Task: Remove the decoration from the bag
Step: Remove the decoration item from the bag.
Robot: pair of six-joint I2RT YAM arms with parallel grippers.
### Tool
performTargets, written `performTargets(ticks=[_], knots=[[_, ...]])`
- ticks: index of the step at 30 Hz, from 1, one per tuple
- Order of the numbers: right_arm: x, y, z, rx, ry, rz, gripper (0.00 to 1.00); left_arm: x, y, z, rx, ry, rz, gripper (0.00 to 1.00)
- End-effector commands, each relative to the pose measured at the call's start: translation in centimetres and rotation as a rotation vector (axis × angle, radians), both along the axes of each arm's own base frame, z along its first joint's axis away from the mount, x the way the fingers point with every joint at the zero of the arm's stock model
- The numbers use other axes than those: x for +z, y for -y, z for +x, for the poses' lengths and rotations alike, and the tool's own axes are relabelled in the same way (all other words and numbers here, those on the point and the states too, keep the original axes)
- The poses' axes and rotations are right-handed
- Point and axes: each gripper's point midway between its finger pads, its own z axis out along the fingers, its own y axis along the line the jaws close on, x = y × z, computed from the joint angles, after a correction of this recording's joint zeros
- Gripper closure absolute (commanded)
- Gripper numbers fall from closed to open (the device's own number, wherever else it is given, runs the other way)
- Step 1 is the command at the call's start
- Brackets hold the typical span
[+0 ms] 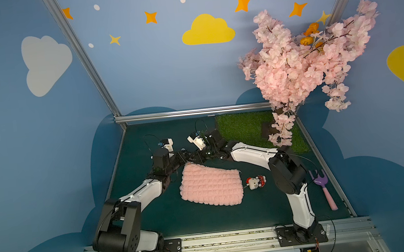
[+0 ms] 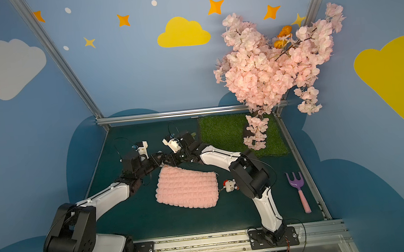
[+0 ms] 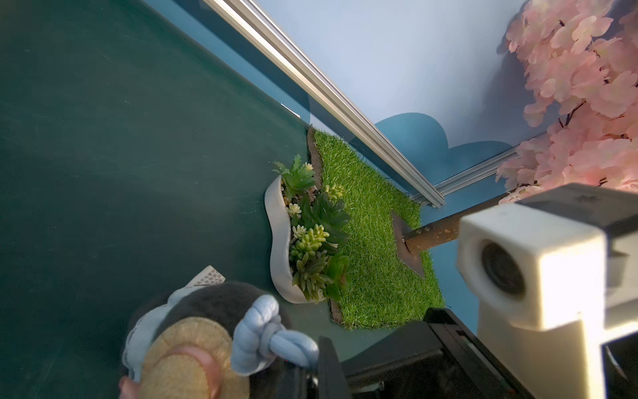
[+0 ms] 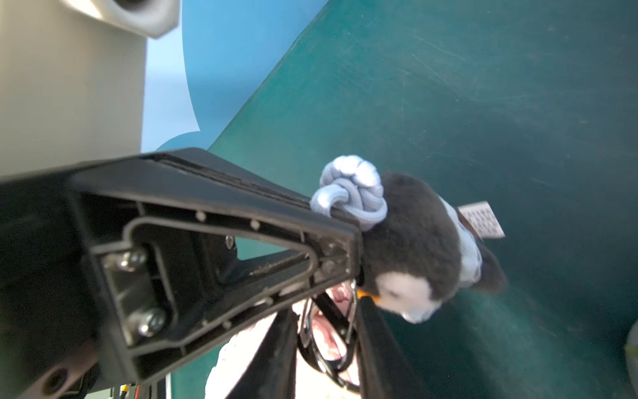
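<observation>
The pink quilted bag [image 1: 211, 187] [image 2: 187, 188] lies flat mid-table. A small white cat-face charm in a red dress hangs by its chain at the bag's right edge, and no gripper is near it. Both grippers meet at the bag's far left corner. There my left gripper [image 3: 310, 359] [image 1: 186, 157] is shut on the blue rope [image 3: 255, 328] [image 4: 355, 186] of the decoration, a dark plush [image 4: 414, 238]. My right gripper [image 4: 328, 331] [image 1: 198, 157] has its fingers closed against a black-and-silver clip [image 4: 307, 352] above the bag's fabric [image 4: 241, 362].
A white planter of succulents [image 3: 303, 238] stands at the edge of the grass mat [image 1: 247, 129] behind the grippers. A pink blossom tree [image 1: 304, 64] rises at the back right. A purple toy fork [image 1: 320, 183] lies along the right edge.
</observation>
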Motion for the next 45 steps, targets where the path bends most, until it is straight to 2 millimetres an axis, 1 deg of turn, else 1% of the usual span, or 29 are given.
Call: performTargets(ticks=[1,5,6,8,11,13,17,21,23,28,29,33,36,38,41,43,45], knots=[[0.1,-0.1,0.8,-0.018,-0.002,0.034,0.75,1.9,0.1,0.2,0.006,0.067,-0.018,0.98],[0.1,0.1,0.9,-0.024,-0.003,0.042,0.76,1.9,0.1,0.1,0.005,0.068,-0.021,0.98],[0.2,0.2,0.9,-0.022,0.0,0.045,0.76,2.0,-0.4,0.3,0.034,0.072,-0.013,0.97],[0.3,0.1,0.7,-0.01,0.006,0.049,0.7,1.9,-0.6,0.4,0.052,0.068,-0.016,0.98],[0.0,0.1,0.1,0.016,0.012,0.045,0.62,2.0,-0.8,0.6,0.075,0.066,-0.021,0.97],[-0.2,0.4,0.0,0.016,0.022,0.046,0.59,2.0,-1.0,0.7,0.089,0.064,-0.025,0.98],[-0.1,0.6,-0.1,0.023,0.042,0.046,0.6,2.0,-0.9,0.6,0.089,0.059,-0.032,0.98],[-0.4,0.7,0.0,0.021,0.049,0.033,0.62,1.9,-0.7,0.7,0.08,0.053,-0.043,0.98],[-0.1,0.7,0.1,0.02,0.059,0.044,0.62,1.9,-0.5,0.7,0.072,0.051,-0.046,0.98],[0.8,0.6,0.2,0.022,0.089,0.076,0.62,1.3,-0.5,0.5,0.075,0.024,-0.064,0.98],[0.7,0.5,0.3,0.026,0.095,0.072,0.63,1.1,-0.5,0.4,0.076,0.019,-0.07,0.98],[0.8,0.4,0.1,0.049,0.116,0.081,0.75,1.3,-0.1,0.5,0.053,0.011,-0.087,0.97],[0.9,0.2,0.0,0.058,0.116,0.095,0.82,1.2,-0.3,0.6,0.061,0.002,-0.096,0.97],[1.0,0.2,-0.2,0.063,0.113,0.1,0.9,1.2,-0.6,0.6,0.068,0.001,-0.097,0.98],[1.3,0.3,-0.3,0.062,0.121,0.105,0.95,1.3,-1.0,0.5,0.077,0.005,-0.096,0.98],[1.4,0.6,-0.2,0.058,0.129,0.102,0.99,1.6,-0.8,0.2,0.049,0.005,-0.102,0.98],[2.1,0.6,-0.1,0.057,0.152,0.105,1.0,1.6,-0.8,0.0,0.039,0.002,-0.095,0.95]])
